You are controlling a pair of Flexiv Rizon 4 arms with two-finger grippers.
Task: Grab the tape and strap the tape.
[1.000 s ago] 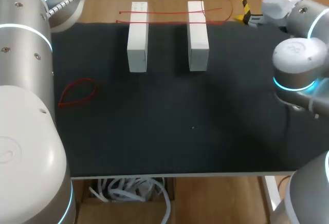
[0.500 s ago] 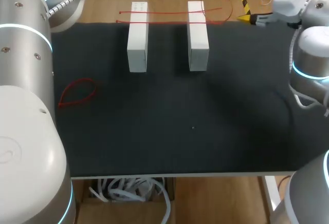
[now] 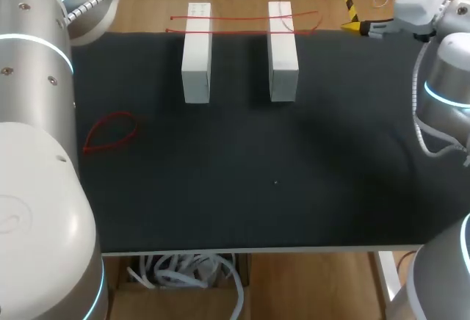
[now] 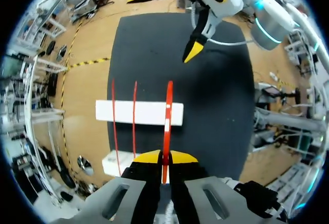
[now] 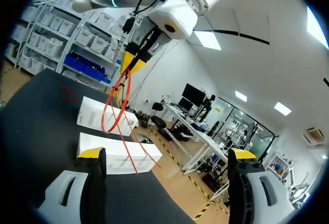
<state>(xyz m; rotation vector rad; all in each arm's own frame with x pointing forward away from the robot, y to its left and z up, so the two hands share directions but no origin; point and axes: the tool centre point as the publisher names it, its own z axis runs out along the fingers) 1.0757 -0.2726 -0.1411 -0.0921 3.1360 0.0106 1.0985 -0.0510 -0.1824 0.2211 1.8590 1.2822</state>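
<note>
Two white blocks [image 3: 196, 52] [image 3: 283, 50] stand side by side at the back of the black mat [image 3: 257, 173]. Thin red tape [image 3: 242, 18] runs across their far ends. In the left wrist view my left gripper [image 4: 164, 157] is shut on the red tape [image 4: 167, 111], which runs ahead over a white block [image 4: 139, 112]. The right wrist view shows the left gripper [image 5: 134, 59] holding a hanging loop of tape [image 5: 114, 106] above the blocks [image 5: 121, 154]. My right gripper [image 5: 167, 154] stands wide open and empty at the far right corner [image 3: 365, 26], apart from the tape.
A separate small red loop [image 3: 110, 131] lies on the mat at the left. My left arm's large white links [image 3: 37, 151] fill the left side of the head view. My right arm [image 3: 448, 78] stands along the right edge.
My right arm has drawn back toward the right edge, and its gripper has swung to the far right corner. The blocks, the tape lying on them and the red loop on the mat have not moved.
</note>
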